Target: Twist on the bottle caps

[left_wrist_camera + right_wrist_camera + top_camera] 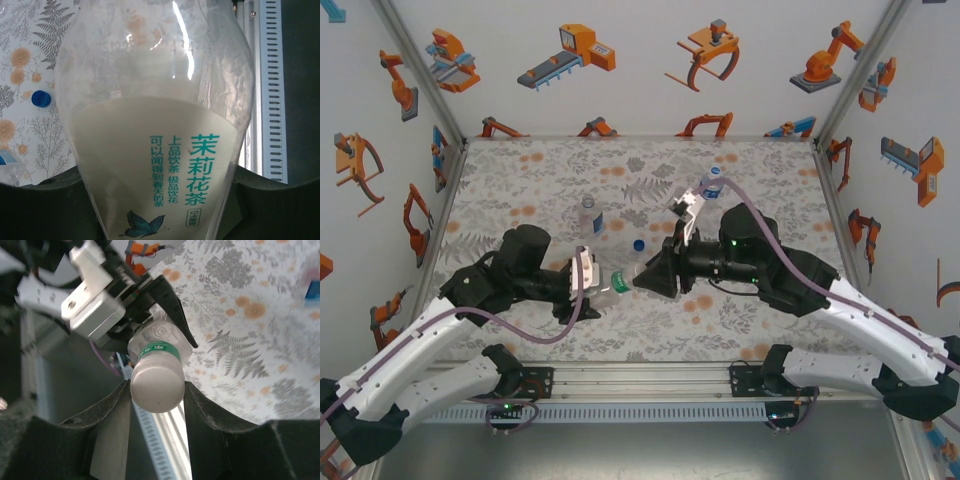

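White cap (156, 386) sits on the neck of the bottle (155, 130), the one with the green label, and my right hand (157, 392) is closed on it, a finger pressed to each side. My left hand (597, 288) is clamped round the bottle's body and holds it tilted above the surface (550, 170), neck raised toward my right arm, midway between the two arms. I judge the step in hand to be the turning down of this cap. To do it well I want my right wrist in line with the neck, so the cap spins true and does not cock on the thread. A light push along the neck should keep the thread engaged while I turn. My left hand must grip firmly enough that the bottle does not roll with the cap, yet the wall looks thin and would likely dent if squeezed hard. When my wrist runs out of turn I should let go, wind back and take hold again. From the wrist view the cap looks square to the green ring behind it, but I cannot tell how far down it is. A blue cap (638, 243) lies on the surface just beyond, with a slim bottle (588, 212) upright behind it and a far bottle (713, 181) toward the back right.
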Controlling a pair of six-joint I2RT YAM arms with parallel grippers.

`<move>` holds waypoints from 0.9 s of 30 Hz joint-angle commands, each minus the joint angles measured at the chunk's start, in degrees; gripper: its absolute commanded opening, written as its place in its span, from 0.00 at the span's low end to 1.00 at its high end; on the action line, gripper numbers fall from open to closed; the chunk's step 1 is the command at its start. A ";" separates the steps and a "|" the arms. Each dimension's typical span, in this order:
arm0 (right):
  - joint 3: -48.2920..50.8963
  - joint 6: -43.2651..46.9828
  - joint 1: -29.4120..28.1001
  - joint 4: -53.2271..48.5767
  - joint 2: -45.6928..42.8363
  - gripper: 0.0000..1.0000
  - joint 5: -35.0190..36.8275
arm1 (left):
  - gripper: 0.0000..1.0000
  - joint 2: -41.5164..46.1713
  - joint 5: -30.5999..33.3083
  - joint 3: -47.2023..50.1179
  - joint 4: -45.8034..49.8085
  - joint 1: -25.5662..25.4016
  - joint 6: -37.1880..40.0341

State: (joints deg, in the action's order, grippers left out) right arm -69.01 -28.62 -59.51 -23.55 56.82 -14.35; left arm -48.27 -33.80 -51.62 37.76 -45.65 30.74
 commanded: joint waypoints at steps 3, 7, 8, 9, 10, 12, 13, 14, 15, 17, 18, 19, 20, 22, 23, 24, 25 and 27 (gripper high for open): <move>-0.08 -30.30 0.00 -1.30 0.76 0.00 13.45 | 0.00 -0.04 0.58 -0.33 -5.59 -0.14 -0.23; -3.00 -32.80 0.03 -3.85 2.88 0.00 13.71 | 0.00 -0.48 2.31 -0.42 -5.70 -0.14 -0.90; -3.35 -32.69 0.03 -3.98 3.32 0.00 13.55 | 0.00 -0.51 2.41 -0.41 -5.75 -0.14 -0.94; -3.78 -32.36 0.05 -4.28 3.66 0.00 13.58 | 0.02 -0.57 2.47 -0.50 -5.71 -0.14 -0.97; -4.07 -31.92 0.03 -4.48 3.89 0.00 13.60 | 0.04 -0.51 2.51 -0.59 -5.73 -0.14 -1.07; -4.20 -31.34 0.15 -4.50 4.18 0.00 13.92 | 0.06 -0.36 2.67 -0.55 -5.68 -0.14 -1.20; -4.12 -30.99 0.16 -4.49 4.17 0.00 14.18 | 0.10 -0.17 2.74 -0.51 -5.69 -0.14 -1.20; -4.16 -30.52 0.10 -4.51 4.27 0.00 14.26 | 0.17 0.05 3.00 -0.42 -5.72 -0.14 -1.14; -4.28 -29.99 0.09 -4.57 4.35 0.00 14.28 | 0.27 0.19 3.27 -0.26 -5.69 -0.14 -1.29; -4.42 -28.98 0.09 -4.90 4.53 0.00 14.56 | 0.54 0.54 4.02 0.01 -5.73 -0.14 -1.60; -4.51 -28.44 0.25 -5.20 4.61 0.00 14.84 | 0.88 0.69 4.30 0.11 -5.69 -0.17 -1.75; -4.63 -27.88 0.26 -5.82 4.75 0.00 15.27 | 0.97 0.84 4.59 0.18 -5.61 -0.19 -1.88; -4.80 -27.21 0.43 -6.59 4.86 0.00 15.65 | 0.97 0.92 4.89 0.19 -5.52 -0.16 -1.96; -5.47 -25.25 1.06 -8.56 5.35 0.00 16.40 | 0.97 1.02 5.56 0.20 -5.31 -0.19 -2.22; -5.87 -24.22 1.39 -9.58 5.70 0.00 16.80 | 0.97 1.13 5.99 0.20 -5.26 -0.17 -2.37; -6.48 -22.97 1.94 -10.86 6.21 0.00 17.19 | 0.97 1.21 6.63 0.20 -5.21 -0.15 -2.59; -7.30 -21.32 2.62 -12.24 6.87 0.00 17.40 | 0.97 1.17 7.34 0.22 -5.09 -0.14 -2.76; -9.00 -18.34 4.11 -15.29 8.44 0.00 18.02 | 0.97 1.40 8.90 0.15 -4.81 -0.14 -3.30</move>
State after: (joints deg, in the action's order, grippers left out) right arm -74.35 -52.21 -56.93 -34.89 64.40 1.28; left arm -47.59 -26.70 -51.59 33.61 -45.71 28.14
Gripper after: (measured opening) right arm 0.411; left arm 0.967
